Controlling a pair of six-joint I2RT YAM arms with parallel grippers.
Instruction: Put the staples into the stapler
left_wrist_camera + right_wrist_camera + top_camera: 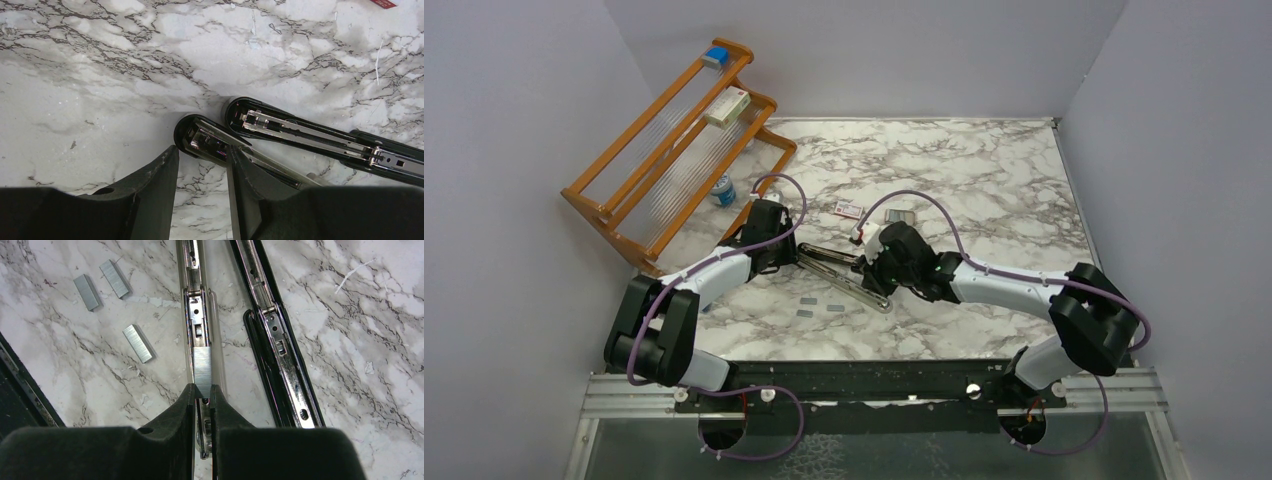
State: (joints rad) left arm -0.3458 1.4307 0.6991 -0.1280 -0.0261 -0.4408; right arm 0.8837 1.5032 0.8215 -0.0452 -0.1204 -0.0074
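One staple strip (202, 367) pinched in right end effector (202, 390), sitting over silver rail of open stapler (197, 300) mid-bench. Left end effector (202, 155) half-wide, holding stapler's open cover steady. Line strip straight with rail, lower flat, then let go. Three spare strips (137, 342) lie near.

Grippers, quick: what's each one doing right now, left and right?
Left gripper: partly open, jaws around the front end of the stapler, steadying it.
Right gripper: shut on a strip of staples over the stapler's rail.
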